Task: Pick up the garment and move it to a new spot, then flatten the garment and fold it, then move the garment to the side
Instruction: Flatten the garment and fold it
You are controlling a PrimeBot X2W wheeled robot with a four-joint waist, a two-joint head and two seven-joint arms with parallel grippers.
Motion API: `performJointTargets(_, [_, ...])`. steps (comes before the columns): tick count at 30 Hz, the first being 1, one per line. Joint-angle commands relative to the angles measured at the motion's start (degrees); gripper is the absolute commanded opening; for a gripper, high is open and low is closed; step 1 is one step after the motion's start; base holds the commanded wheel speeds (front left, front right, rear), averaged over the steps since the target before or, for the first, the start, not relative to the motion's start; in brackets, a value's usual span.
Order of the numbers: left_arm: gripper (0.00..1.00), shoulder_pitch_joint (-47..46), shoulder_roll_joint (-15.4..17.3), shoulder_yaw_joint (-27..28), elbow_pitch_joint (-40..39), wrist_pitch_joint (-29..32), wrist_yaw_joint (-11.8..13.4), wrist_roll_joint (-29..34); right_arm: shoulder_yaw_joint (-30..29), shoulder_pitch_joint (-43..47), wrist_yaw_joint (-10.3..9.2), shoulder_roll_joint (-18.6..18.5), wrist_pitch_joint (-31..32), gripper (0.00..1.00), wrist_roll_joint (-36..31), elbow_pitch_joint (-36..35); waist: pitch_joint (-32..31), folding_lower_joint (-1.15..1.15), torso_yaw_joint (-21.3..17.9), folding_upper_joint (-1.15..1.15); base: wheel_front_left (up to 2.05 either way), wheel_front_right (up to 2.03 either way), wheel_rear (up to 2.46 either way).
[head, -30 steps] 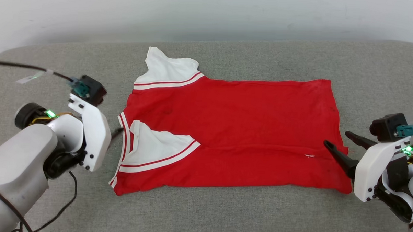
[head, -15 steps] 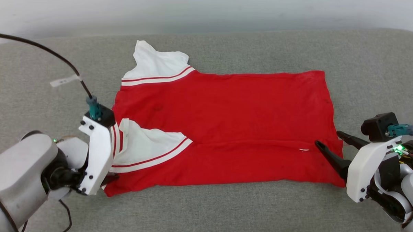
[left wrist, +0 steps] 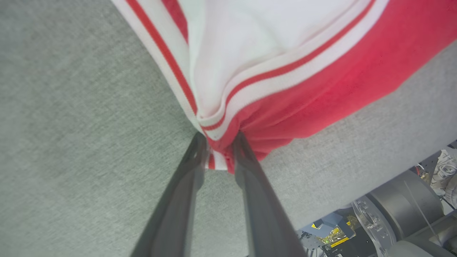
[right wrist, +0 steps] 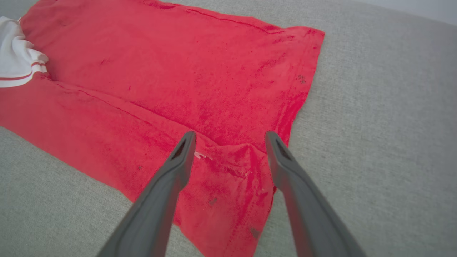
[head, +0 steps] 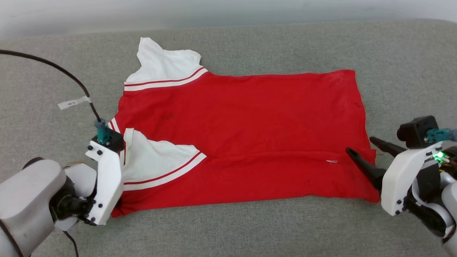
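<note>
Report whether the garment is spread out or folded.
Partly folded. The garment lies flat on the grey surface, its near long edge turned over onto the body, near sleeve on top; the far sleeve sticks out.

Garment [head: 251,133] flat on the cushion [head: 224,235]

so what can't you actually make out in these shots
Whether the left gripper pinches: left wrist view shows the garment corner between the fingers, contact unclear.
Those fingers in head view: hidden behind the arm's own white wrist shell.
White speck near the hem, head view: too small to identify.
The garment's underside: turned against the grey cushion in every view.
</note>
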Motion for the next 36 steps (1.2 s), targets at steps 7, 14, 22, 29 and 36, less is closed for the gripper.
performJointTargets(7, [0.0,1.2,0.6,0.7,-1.2,-3.1,-0.9,-0.9,2.1,-4.5,-0.02,-4.9,3.7,1.0,0.6,-2.3,-2.9,0.0,0.1,0.0,0.0,0.0,0.0])
performJointTargets(14, [0.0,2.1,2.6,1.1,-5.4,-5.2,-0.8,-0.7,9.0,-9.2,-0.03,-12.9,19.6,1.0,6.0,-6.9,-4.3,0.0,0.8,0.0,0.0,0.0,0.0])
performJointTargets(22, [0.0,0.8,2.8,1.4,-9.3,-5.7,0.0,0.5,13.3,-12.9,-0.03,-14.2,34.2,1.0,11.0,-5.2,-2.2,0.0,2.3,0.0,0.0,0.0,0.0])
performJointTargets(29, [0.0,-1.0,2.1,1.2,-11.0,-5.2,0.1,2.0,14.4,-12.7,-0.03,-8.8,35.9,1.0,11.6,3.2,0.7,0.0,3.8,0.0,0.0,0.0,0.0])
performJointTargets(36, [0.0,-1.1,1.9,0.9,-10.6,-5.7,0.0,2.2,16.4,-8.8,-0.02,-1.9,33.4,1.0,11.9,12.0,2.4,0.0,4.6,0.0,0.0,0.0,0.0])
